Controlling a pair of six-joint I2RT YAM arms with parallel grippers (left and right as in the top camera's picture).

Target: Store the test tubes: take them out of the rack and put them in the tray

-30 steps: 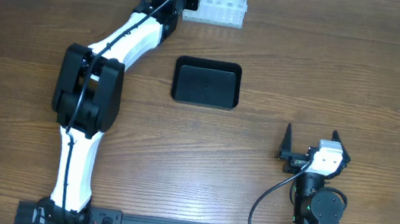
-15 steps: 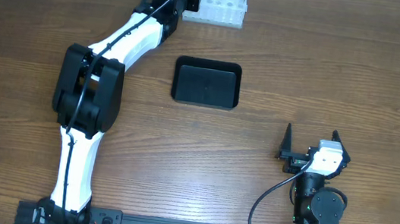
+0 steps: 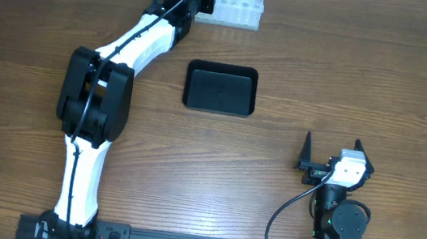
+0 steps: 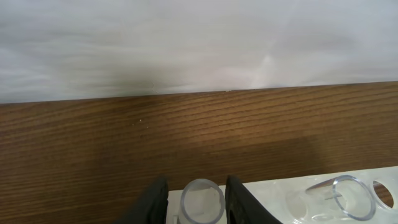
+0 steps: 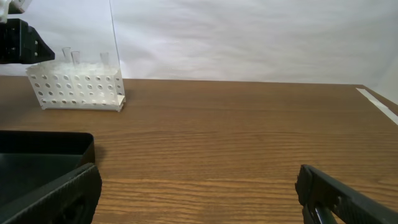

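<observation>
Test tube (image 4: pixel 202 200), clear with a round open rim, stands in the white rack (image 3: pixel 235 8) at upper centre. The left gripper (image 4: pixel 196 182) is around it, grip unclear. The right gripper (image 3: pixel 332 141) is spread wide.

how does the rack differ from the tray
The rack is white, perforated and holds clear test tubes; the tray is black, solid-walled and empty. The rack stands tall at the table's far side; the tray lies low, nearer the middle. Both rest on the wooden table.

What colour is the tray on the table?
The tray is plain black, best seen in the top view.
</observation>
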